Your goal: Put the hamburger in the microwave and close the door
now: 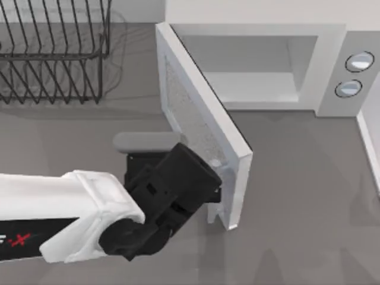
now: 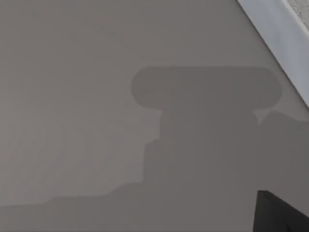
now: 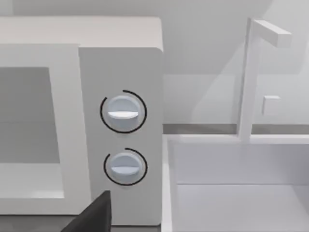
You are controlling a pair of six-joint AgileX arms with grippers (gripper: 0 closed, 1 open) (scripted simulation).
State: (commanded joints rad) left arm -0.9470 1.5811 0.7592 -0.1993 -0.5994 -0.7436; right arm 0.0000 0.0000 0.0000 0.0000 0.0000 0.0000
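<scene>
Standing wide open, the door [image 1: 202, 122] leaves the microwave [image 1: 332, 71] cavity apparently bare. Left gripper [image 1: 217, 193] sits against the door's outer edge, jaw state indiscernible. Hamburger location undetermined; closing still remains.

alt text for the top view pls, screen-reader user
The left arm's tool reaches the free edge of the microwave's open door, on its handle side. The microwave cavity stands open behind, two dials at right; a black wire rack sits top left.
</scene>
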